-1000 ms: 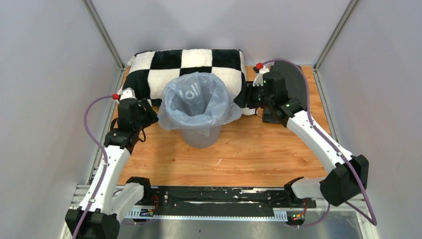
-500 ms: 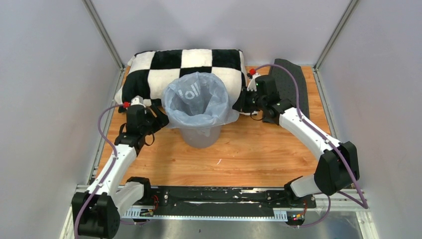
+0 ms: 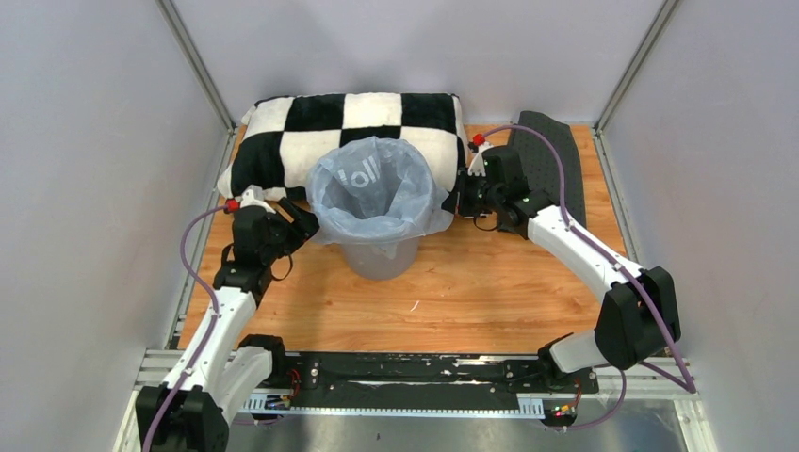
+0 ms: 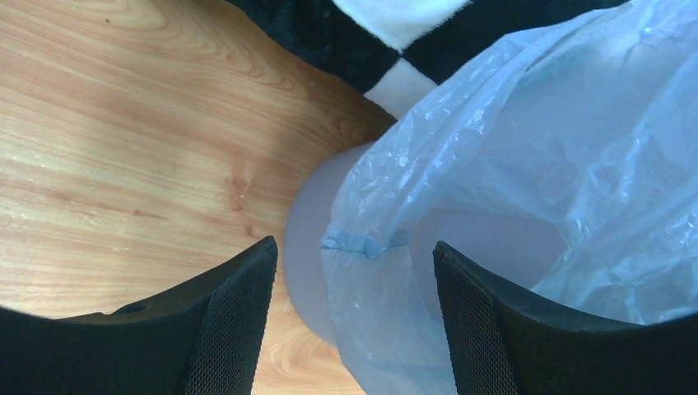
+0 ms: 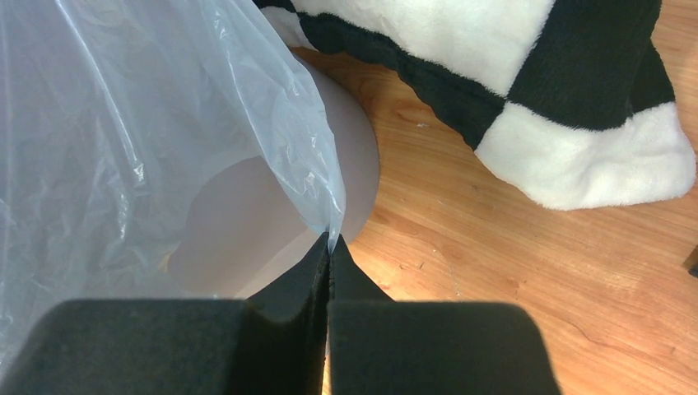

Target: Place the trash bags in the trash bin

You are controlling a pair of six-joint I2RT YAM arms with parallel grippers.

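Top external view, nearest first: bare wood-grain tabletop point(image 3: 471, 292) separates the arm bases from the round, tapered grey plastic trash bin point(image 3: 382, 256). The bin stands upright mid-table. The thin, translucent pale blue-grey plastic trash bag point(image 3: 377, 188) sits inside it, mouth open, hem draped outside the rim.

Risk noted: the right end effector point(image 3: 455, 202) is fully closed, pinching a corner of the bag's hem at the bin's right side. In my judgement, an outward or upward pull there would drag the film off the rim, tear it at the pinch, or tip the light bin. The left end effector point(image 3: 300, 224) is wide open at the bin's left side, holding nothing. If it closed short of the hem it would miss, or catch the bin wall with it.

Position: on the left wrist view the hem lies in line with the gap, ahead of the tips, no contact evident. On the right wrist view the film rises from the shut tips over the rim.

Beyond, a black-and-white checkered plush pillow point(image 3: 358, 113) lies close behind the bin. A dark grey textured mat point(image 3: 556, 155) lies far right, well apart.
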